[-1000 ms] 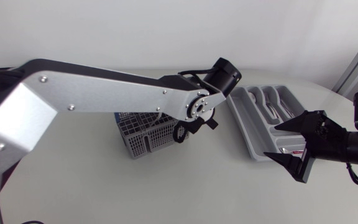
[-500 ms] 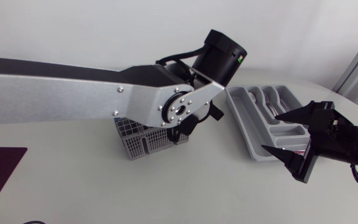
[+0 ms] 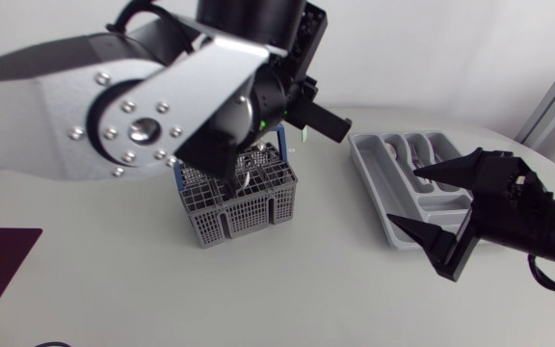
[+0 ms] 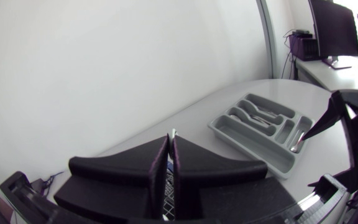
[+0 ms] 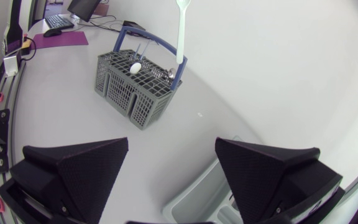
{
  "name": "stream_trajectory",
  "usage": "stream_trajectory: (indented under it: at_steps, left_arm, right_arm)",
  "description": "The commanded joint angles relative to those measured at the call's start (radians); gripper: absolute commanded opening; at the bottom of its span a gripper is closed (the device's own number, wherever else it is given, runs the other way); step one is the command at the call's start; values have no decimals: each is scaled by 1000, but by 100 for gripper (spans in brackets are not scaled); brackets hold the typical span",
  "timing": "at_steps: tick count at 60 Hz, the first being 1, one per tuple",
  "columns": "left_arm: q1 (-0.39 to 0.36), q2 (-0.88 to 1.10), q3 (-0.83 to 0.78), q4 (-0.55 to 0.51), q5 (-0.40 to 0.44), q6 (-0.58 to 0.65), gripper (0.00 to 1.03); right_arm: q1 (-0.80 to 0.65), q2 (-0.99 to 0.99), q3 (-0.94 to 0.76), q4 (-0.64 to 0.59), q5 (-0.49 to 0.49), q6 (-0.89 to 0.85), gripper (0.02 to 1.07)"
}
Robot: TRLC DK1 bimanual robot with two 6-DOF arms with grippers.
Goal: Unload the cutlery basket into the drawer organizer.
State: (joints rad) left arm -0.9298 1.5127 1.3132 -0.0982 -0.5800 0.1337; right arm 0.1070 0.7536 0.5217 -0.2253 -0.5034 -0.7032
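Head view: cutlery basket, drawer organizer stand apart. Your left gripper above basket, clamped on pale utensil; right gripper gapes empty at organizer.

Silver-grey left arm link dotted with round screws, black joints, broad matte black wedge-shaped fingers

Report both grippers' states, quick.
Left gripper: closed on a thin pale utensil above the cutlery basket.
Right gripper: open, holding nothing.
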Motion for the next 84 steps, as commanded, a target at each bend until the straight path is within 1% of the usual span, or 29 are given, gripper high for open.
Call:
stream_trajectory:
  at_steps: [1,5,14,19,27,31,35,40,43,46,53,68,72,81,84]
  left_arm:
    - [28,-26,-31,-23,69,-83,5]
    - [43,-28,-31,-37,135,-123,5]
    - [66,-20,-35,-46,262,-190,5]
    - [71,-11,-40,-44,322,-218,5]
    - [74,11,-43,-35,374,-235,5]
    - [75,18,-45,-29,402,-238,5]
    - [77,27,-45,-24,420,-244,5]
    - [80,35,-45,-24,447,-249,5]
    - [85,41,-43,-24,465,-252,5]
    - [85,43,-43,-24,470,-253,5]
    - [88,47,-43,-26,486,-256,5]
    - [98,57,-34,-40,519,-256,5]
    - [98,58,-32,-41,525,-256,5]
    - [98,58,-34,-49,537,-259,5]
    - [97,57,-35,-51,537,-259,5]
  right_arm:
    - [72,-8,15,27,49,76,102]
    - [137,-2,27,46,101,111,102]
    - [226,12,51,99,164,179,102]
    - [241,32,66,127,170,215,102]
    - [246,81,75,190,174,260,101]
    - [249,105,81,219,175,278,96]
    - [258,138,92,241,180,292,93]
    - [283,171,101,274,206,301,92]
    - [292,193,106,296,213,311,87]
    - [296,211,109,320,224,323,86]
    - [310,257,129,346,236,327,75]
    - [330,309,166,368,256,327,47]
    - [332,319,173,368,256,327,43]
    - [336,342,179,369,258,326,43]
    - [339,346,182,371,261,324,38]
